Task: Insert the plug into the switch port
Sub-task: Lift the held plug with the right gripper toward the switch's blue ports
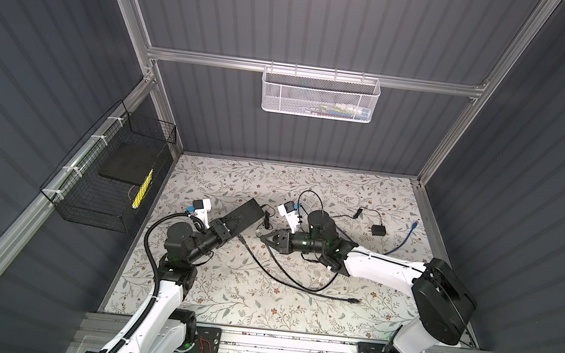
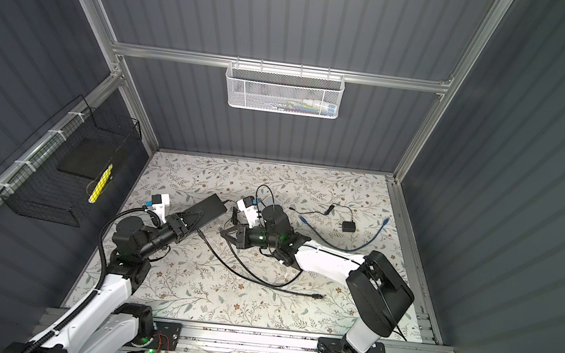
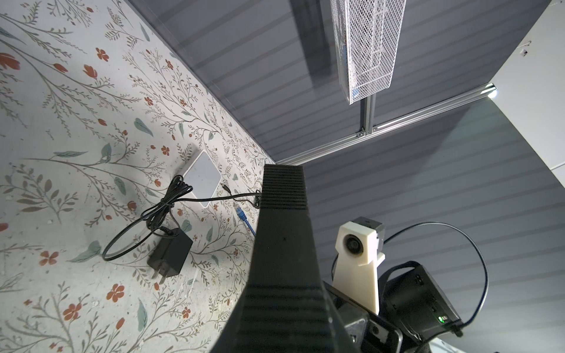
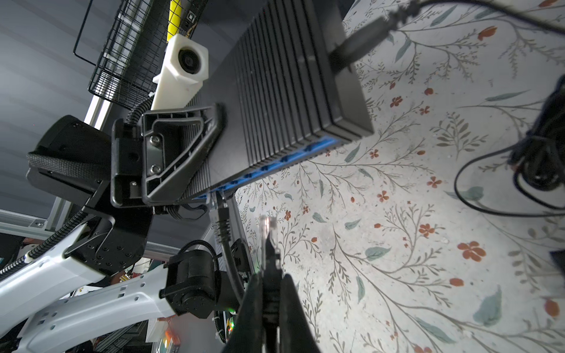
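Floral surface [image 1: 257, 310] is crossed at front by slack black cable [image 1: 350, 299]. Further in, clear plug [image 4: 268, 224] is pinched tight by right hand [image 4: 269, 244], tip held just short of blue port row [image 4: 290, 156], not yet inserted. Black switch [image 1: 249, 213] is clamped at near end by left hand [image 4: 183, 146]. Beyond, adapter [image 1: 378, 230] & blue cable [image 1: 407, 238] are laid; white basket [image 1: 318, 95] is hung on back wall.
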### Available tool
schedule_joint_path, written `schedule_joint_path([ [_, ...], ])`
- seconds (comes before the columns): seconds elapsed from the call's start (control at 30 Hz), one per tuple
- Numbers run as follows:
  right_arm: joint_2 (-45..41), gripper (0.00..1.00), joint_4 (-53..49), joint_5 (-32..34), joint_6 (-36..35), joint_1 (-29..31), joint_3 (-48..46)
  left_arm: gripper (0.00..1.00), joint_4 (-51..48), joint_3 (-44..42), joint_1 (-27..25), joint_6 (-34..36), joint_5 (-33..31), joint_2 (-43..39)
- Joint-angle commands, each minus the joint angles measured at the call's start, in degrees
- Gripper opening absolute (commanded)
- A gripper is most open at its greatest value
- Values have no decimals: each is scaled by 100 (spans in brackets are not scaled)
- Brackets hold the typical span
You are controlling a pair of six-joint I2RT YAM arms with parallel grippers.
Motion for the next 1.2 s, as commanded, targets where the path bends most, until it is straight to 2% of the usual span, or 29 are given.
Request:
schedule_joint_path([
  [0.0,134,0,246,-122,66,31,210,0,366,165,-34,-90,217,-48],
  [1.17,323,0,633,-382,355,24,529,0,766,68,-78,-291,553,55],
])
